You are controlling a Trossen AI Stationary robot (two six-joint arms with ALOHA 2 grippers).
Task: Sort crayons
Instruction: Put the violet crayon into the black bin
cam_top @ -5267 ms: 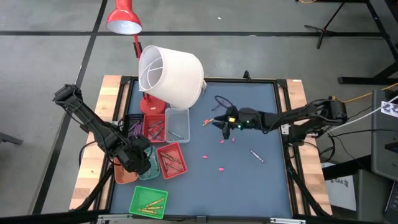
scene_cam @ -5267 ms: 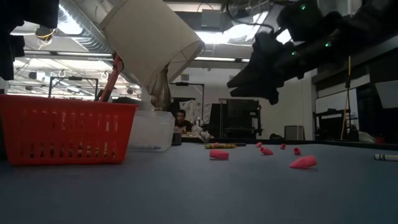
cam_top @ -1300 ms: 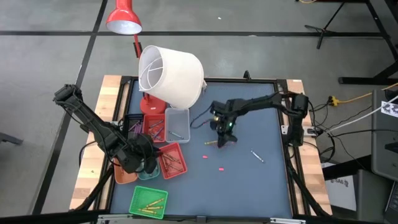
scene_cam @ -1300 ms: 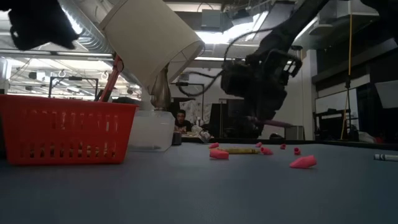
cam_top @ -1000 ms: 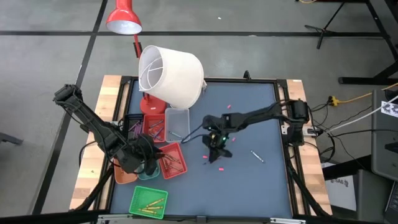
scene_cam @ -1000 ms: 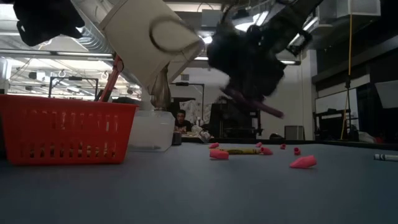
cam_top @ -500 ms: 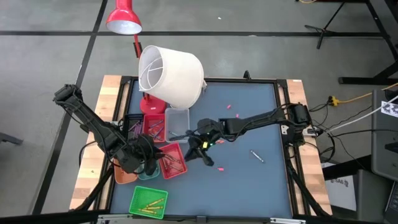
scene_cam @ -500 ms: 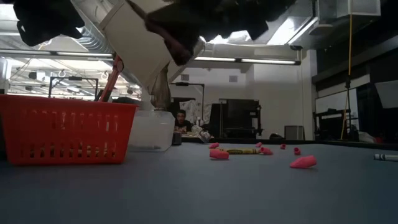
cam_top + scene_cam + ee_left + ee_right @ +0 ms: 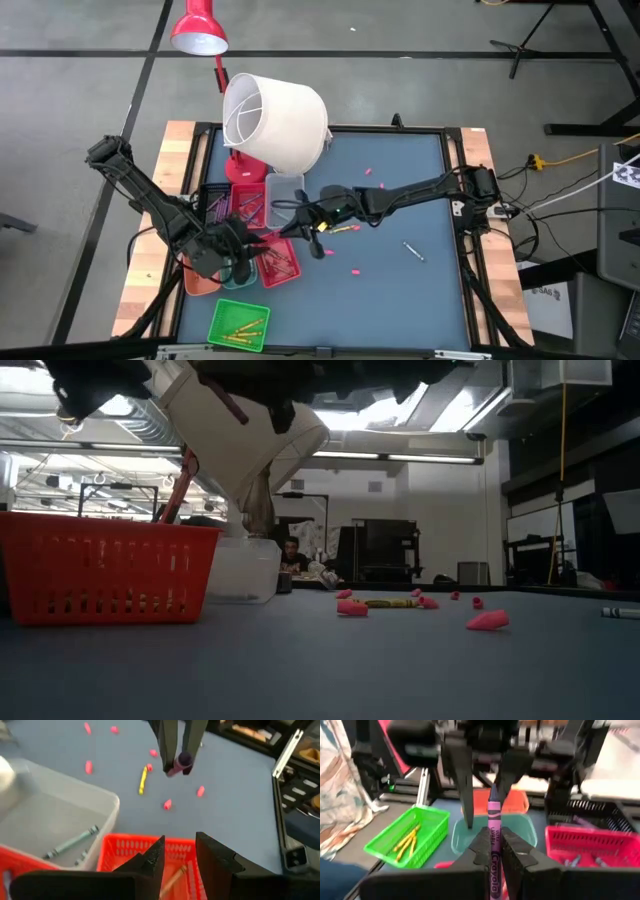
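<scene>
Clamped on a slim paper-wrapped purple crayon (image 9: 493, 827), the right end effector (image 9: 311, 237) has swung from mid-frame leftward over the ribbed red tray (image 9: 277, 258); the left end effector (image 9: 179, 855) gapes.

Light falls evenly on the table (image 9: 400, 290) from overhead, soft and almost shadowless. Looking level across it, the ceiling lights (image 9: 400, 458) glare hard, leaving the arms overhead as black silhouettes. The red basket (image 9: 100, 575) nearby stays sharp. Both wrist views are soft; the pink crayon (image 9: 493, 840) is readable, the trays behind it blurred.
</scene>
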